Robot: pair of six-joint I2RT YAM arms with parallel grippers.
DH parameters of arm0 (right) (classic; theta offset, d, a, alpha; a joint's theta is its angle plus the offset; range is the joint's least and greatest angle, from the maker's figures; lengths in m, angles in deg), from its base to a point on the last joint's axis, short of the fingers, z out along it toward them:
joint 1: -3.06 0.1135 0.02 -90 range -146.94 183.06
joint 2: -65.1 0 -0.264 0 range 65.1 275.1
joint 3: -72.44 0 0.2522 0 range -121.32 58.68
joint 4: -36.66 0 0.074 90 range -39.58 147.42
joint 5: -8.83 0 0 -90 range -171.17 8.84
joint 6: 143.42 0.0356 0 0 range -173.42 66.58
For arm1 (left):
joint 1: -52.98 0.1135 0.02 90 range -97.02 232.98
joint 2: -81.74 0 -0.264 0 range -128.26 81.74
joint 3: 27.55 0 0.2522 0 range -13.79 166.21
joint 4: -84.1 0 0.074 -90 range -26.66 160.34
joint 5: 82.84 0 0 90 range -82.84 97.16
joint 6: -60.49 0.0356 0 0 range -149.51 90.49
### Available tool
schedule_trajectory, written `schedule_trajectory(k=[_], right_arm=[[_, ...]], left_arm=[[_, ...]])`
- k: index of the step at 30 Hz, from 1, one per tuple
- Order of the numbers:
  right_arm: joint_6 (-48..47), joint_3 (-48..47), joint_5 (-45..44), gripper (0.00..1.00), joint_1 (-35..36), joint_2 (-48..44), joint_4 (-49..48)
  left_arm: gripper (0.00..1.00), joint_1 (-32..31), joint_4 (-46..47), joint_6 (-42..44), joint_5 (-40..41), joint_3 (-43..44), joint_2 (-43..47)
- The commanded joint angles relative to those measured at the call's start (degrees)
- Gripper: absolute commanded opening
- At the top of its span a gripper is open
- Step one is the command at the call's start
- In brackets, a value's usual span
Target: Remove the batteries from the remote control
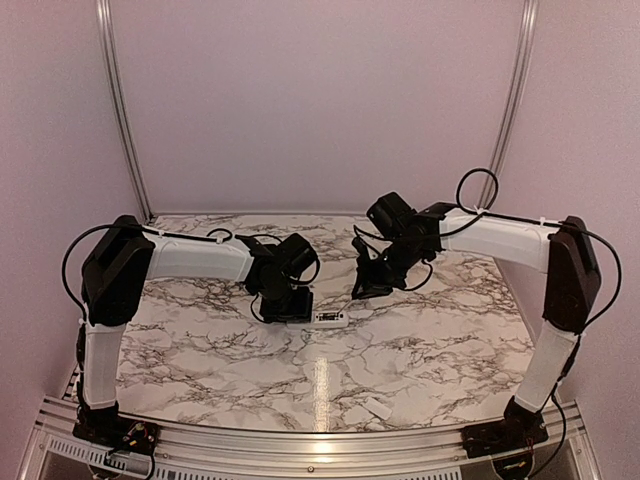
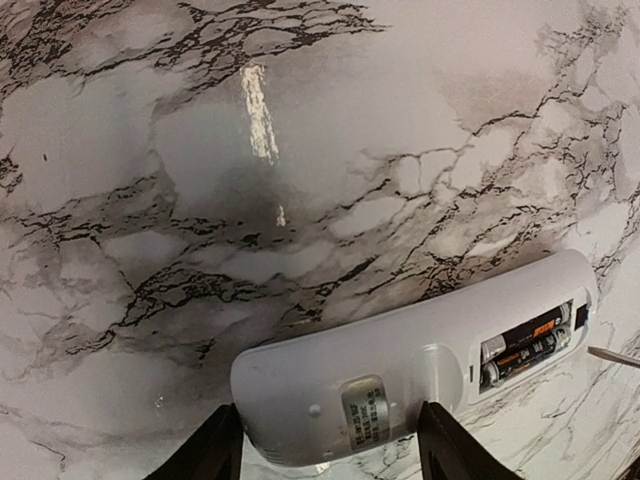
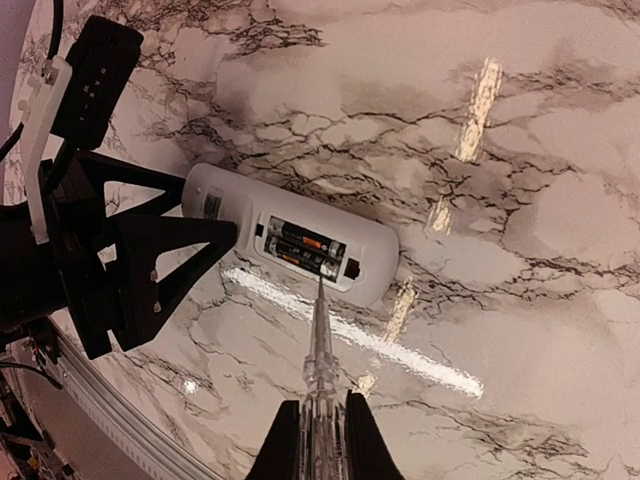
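Note:
The white remote control [image 2: 400,365] lies back-up on the marble table, its battery bay open. Two dark batteries [image 2: 523,346] sit side by side in the bay, also seen in the right wrist view [image 3: 300,248]. My left gripper [image 2: 325,455] is part open across the remote's closed end, one finger on each side. My right gripper [image 3: 320,415] is shut on a thin clear-handled silvery tool [image 3: 320,340]. The tool's tip hovers by the near edge of the bay beside the batteries. In the top view the remote [image 1: 330,318] lies between the left gripper [image 1: 298,304] and the right gripper [image 1: 368,288].
A small white flat cover piece [image 1: 378,408] lies near the table's front edge, right of centre. The table has a marble pattern [image 1: 200,340]. A metal rail [image 1: 300,445] runs along the front, and pink walls enclose the back and sides.

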Motion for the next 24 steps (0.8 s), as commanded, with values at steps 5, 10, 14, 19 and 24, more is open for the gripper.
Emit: schedule_trajectory(k=[5,10,14,19,24], right_arm=[[0.5,-1.9,-0.6,0.0,-0.2,1.9,0.4],[0.7,-2.3,-0.9,0.0,-0.2,2.4,0.4],[0.4,-2.6,-1.0,0.0,-0.2,3.0,0.2],[-0.1,-4.0,-1.9,0.0,-0.2,4.1,1.1],[-0.6,-4.7,-3.2,0.0,-0.2,4.3,2.0]], left_arm=[[0.61,-0.2,-0.9,0.8,-1.8,0.6,-2.0],[0.61,-0.2,-0.8,1.0,-1.9,0.5,-2.1],[0.6,-0.2,-0.9,1.2,-2.0,0.5,-2.1],[0.59,-0.2,-0.9,1.4,-2.1,0.4,-2.1],[0.58,-0.2,-0.9,1.4,-2.3,0.2,-2.1]])
